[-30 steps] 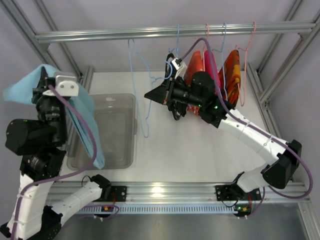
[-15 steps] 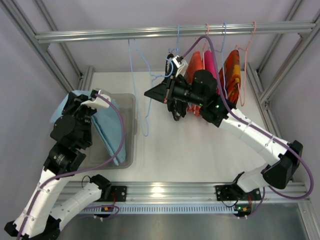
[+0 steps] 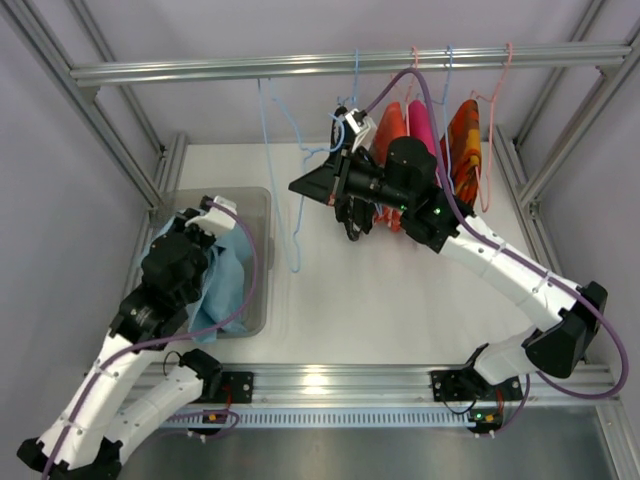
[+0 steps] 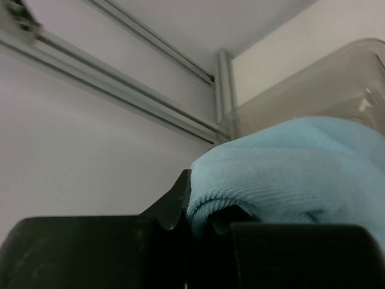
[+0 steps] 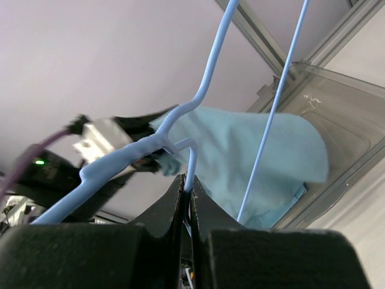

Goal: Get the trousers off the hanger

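Left wrist: what is the left gripper (image 4: 198,212) doing?
- Nearly closed, pinching the light-blue trousers (image 4: 289,162), which drape into the clear bin (image 3: 262,250).
- Right gripper (image 5: 187,191)?
- Closed tight on the blue hanger (image 5: 207,72) wire.

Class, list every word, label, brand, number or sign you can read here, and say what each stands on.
None can be read.
The clear bin bears a faint moulded mark, too blurred to read.
The blue trousers and the blue hanger carry no lettering.
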`<act>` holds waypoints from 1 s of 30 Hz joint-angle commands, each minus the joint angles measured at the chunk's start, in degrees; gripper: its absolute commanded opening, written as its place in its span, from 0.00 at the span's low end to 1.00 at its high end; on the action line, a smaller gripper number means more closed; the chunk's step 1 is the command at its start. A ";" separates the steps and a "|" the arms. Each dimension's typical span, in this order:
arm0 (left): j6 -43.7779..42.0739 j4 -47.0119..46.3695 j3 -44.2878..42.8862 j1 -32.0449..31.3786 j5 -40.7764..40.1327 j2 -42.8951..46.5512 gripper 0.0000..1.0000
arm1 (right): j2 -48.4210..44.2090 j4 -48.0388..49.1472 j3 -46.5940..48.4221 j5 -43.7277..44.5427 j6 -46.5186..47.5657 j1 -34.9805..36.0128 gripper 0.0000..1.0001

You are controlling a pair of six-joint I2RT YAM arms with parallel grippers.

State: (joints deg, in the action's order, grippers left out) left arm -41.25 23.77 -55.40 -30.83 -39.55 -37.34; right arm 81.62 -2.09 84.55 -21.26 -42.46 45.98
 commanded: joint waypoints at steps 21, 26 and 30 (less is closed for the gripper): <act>27.54 -1.46 2.40 44.35 58.87 -35.43 0.29 | -3.05 -4.15 5.18 2.27 3.17 -1.59 0.00; 29.39 0.31 1.35 49.46 77.48 -20.78 0.64 | -3.58 -5.73 4.22 4.99 0.63 -1.59 0.00; 32.02 3.11 -3.63 49.46 81.38 -11.01 0.87 | -3.23 -5.91 0.00 6.67 -5.17 -1.50 0.00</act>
State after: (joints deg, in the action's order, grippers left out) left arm -11.53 25.28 -53.54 18.74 31.90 -53.67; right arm 80.25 -7.75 86.04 -16.71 -43.55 44.84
